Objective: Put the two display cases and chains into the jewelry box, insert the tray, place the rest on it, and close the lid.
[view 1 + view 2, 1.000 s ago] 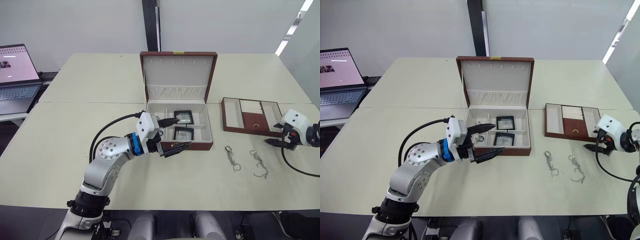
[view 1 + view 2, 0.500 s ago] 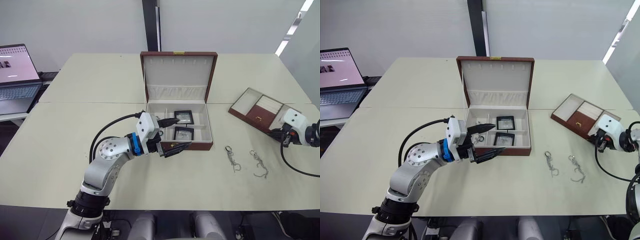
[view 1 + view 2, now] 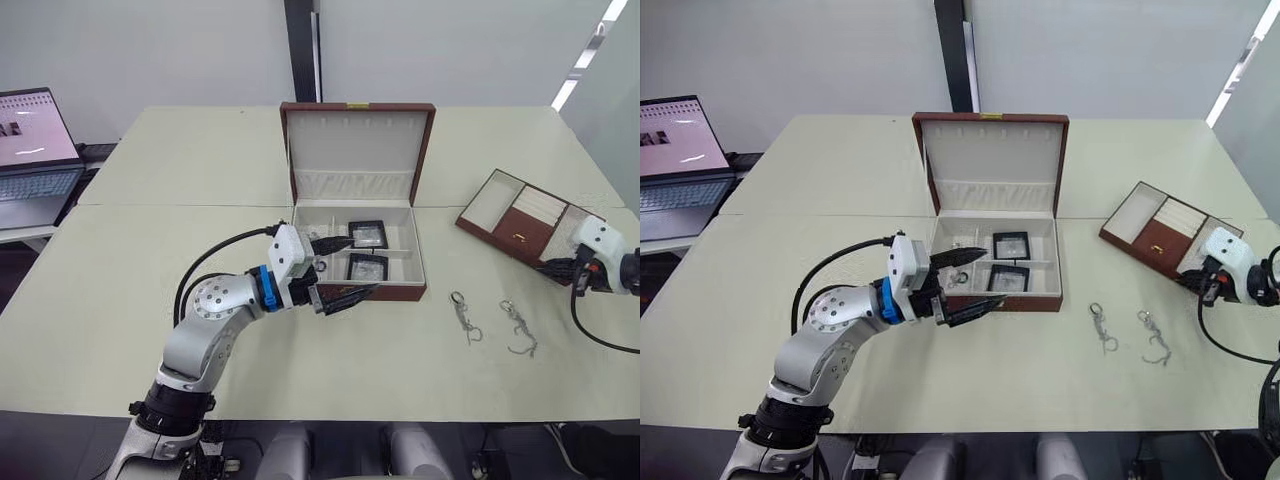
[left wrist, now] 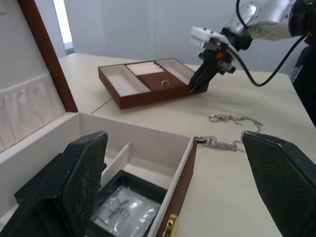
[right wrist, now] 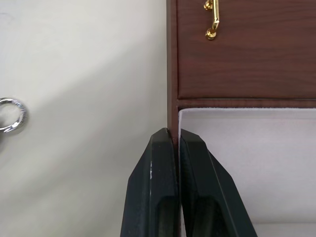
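The open jewelry box (image 3: pixel 357 145) stands mid-table with two black display cases (image 3: pixel 367 234) (image 3: pixel 367 266) lying inside. Two silver chains (image 3: pixel 465 318) (image 3: pixel 518 328) lie on the table to its right. The brown tray (image 3: pixel 497 200) sits askew at the far right, one end raised. My right gripper (image 3: pixel 558 267) is shut on the tray's near wall (image 5: pixel 172 74), which is pinched between its fingers (image 5: pixel 158 187). Over the box's front left corner, my left gripper (image 3: pixel 360 264) is open and holds nothing. Its wrist view shows a display case (image 4: pixel 121 210) below.
An open laptop (image 3: pixel 35 150) stands at the table's far left edge. The box's upright lid rises behind the compartments. A gold handle (image 5: pixel 212 22) shows on the tray's brown middle section.
My right gripper has shut on the tray's wall. The tray has swung from lying square on the table to askew and lifted. The left arm has hardly moved.
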`<state>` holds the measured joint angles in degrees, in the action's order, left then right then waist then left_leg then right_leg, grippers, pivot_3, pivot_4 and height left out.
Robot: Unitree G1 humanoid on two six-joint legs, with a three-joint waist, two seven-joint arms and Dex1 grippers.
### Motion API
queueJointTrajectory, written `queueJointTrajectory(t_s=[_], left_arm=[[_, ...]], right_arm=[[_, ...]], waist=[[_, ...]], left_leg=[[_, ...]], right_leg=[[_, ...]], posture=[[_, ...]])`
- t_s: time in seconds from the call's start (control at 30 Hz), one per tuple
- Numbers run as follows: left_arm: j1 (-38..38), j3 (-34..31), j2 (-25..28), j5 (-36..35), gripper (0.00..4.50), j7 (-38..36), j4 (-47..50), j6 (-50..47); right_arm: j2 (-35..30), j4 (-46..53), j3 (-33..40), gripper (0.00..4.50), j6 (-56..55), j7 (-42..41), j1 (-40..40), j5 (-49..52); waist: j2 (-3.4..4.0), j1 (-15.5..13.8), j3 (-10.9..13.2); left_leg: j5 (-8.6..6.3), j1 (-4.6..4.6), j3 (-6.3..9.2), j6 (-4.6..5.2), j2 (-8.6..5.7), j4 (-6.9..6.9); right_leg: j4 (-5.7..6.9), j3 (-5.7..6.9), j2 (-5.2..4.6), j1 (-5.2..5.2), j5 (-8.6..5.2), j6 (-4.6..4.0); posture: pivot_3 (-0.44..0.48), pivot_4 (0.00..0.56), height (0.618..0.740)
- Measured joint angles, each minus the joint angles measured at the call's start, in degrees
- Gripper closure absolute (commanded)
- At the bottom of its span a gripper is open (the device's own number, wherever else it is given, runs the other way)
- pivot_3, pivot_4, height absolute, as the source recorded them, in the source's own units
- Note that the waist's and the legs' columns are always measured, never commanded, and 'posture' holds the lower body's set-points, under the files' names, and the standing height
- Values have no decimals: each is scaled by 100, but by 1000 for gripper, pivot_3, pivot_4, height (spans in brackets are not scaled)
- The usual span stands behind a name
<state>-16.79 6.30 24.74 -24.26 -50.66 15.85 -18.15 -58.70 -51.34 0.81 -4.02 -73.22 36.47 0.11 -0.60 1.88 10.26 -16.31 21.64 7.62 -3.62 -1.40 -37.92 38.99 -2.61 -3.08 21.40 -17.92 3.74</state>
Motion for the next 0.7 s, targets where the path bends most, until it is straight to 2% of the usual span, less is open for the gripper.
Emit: queueJointTrajectory(t_s=[0.07,0.4,0.57,0.7], left_arm=[[115,-126,78,-65,0,4,53,-8],[834,-799,434,-340,0,46,504,16],[1309,-1044,443,-375,0,129,728,224],[1722,-1246,490,-421,0,227,908,233]], right_arm=[[-170,530,158,4490,299,-96,-348,193],[-846,4699,1552,4490,2588,-349,-2996,1429],[-913,6676,2076,4490,3635,-397,-3819,1980],[-1013,7624,2159,4490,4048,-392,-3943,2288]], waist=[[3,-3,1],[23,-14,-7],[23,-9,-8],[20,-33,-6]], left_leg=[[0,2,3,1,3,0],[-3,1,4,4,3,-1],[-3,2,4,5,4,3],[-4,2,6,6,4,-3]], right_leg=[[0,1,0,1,0,0],[1,3,0,-3,0,1],[-2,5,3,-1,0,1],[-3,6,1,-7,0,3]], posture=[[0,150,740],[0,150,740],[0,150,740],[0,150,740]])
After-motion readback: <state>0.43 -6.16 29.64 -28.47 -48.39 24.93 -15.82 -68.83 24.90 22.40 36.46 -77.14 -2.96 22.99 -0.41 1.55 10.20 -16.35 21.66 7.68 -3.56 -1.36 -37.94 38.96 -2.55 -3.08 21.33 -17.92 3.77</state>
